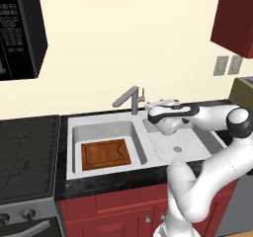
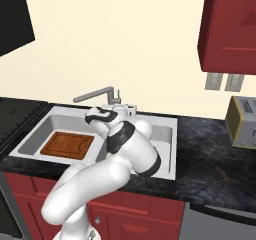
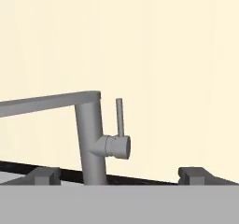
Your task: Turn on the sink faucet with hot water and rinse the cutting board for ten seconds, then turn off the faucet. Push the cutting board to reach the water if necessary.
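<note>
The grey sink faucet (image 1: 131, 99) stands behind the sink (image 1: 70, 147), its spout pointing left over the deep basin. Its small lever handle (image 3: 120, 118) stands upright on the post's right side. The reddish-brown cutting board (image 1: 105, 154) lies flat in the deep left basin, also seen as the board (image 2: 67, 145) from the right. No water is in view. My gripper (image 3: 120, 176) is open, level with the faucet base and just short of it. Its fingertips (image 3: 44, 175) sit wide apart with nothing between them. The hand hovers over the shallow right basin, the gripper (image 1: 159, 103) just right of the post.
A stove (image 1: 27, 152) borders the sink on the left, under a black microwave (image 1: 20, 31). A toaster (image 2: 242, 121) stands on the black counter (image 2: 210, 154) at the right. Red upper cabinets (image 2: 230, 29) hang above. The round drain (image 1: 177, 148) lies below my forearm.
</note>
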Controlling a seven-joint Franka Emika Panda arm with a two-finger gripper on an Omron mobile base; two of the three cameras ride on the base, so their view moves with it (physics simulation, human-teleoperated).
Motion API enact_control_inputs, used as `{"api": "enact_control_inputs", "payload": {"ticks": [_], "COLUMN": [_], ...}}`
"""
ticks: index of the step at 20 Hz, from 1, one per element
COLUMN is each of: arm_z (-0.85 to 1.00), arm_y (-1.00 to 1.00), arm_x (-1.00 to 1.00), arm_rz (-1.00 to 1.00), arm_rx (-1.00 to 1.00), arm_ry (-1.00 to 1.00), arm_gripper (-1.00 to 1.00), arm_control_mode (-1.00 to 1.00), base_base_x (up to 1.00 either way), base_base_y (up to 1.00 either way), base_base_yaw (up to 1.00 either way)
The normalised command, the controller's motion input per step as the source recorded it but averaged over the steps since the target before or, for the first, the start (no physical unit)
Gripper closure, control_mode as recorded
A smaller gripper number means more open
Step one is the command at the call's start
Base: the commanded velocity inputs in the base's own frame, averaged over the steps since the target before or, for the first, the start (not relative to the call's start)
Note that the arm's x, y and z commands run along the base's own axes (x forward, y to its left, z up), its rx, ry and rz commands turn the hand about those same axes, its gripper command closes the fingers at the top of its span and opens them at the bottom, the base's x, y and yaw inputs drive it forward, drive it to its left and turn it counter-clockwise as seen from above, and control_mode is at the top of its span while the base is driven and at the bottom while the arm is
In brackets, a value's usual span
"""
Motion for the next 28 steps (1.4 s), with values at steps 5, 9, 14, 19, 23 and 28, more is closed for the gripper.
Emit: {"api": "enact_control_inputs", "payload": {"ticks": [5, 9, 14, 19, 23, 28], "arm_z": [0.00, 0.00, 0.00, 0.00, 0.00, 0.00], "arm_y": [0.00, 0.03, 0.08, 0.06, 0.02, 0.00], "arm_x": [0.17, 0.14, 0.08, 0.00, 0.01, 0.03], "arm_rz": [0.00, 0.00, 0.00, -0.03, -0.05, -0.08], "arm_rx": [0.00, 0.00, 0.00, 0.00, 0.00, 0.00], "arm_ry": [0.00, 0.00, 0.00, 0.00, 0.00, 0.00], "arm_gripper": [-1.00, -1.00, -1.00, -1.00, -1.00, -1.00], "arm_control_mode": [-1.00, -1.00, -1.00, -1.00, -1.00, -1.00], "base_base_x": [0.00, 0.00, 0.00, 0.00, 0.00, 0.00], "base_base_y": [0.00, 0.00, 0.00, 0.00, 0.00, 0.00], "base_base_yaw": [0.00, 0.00, 0.00, 0.00, 0.00, 0.00]}}
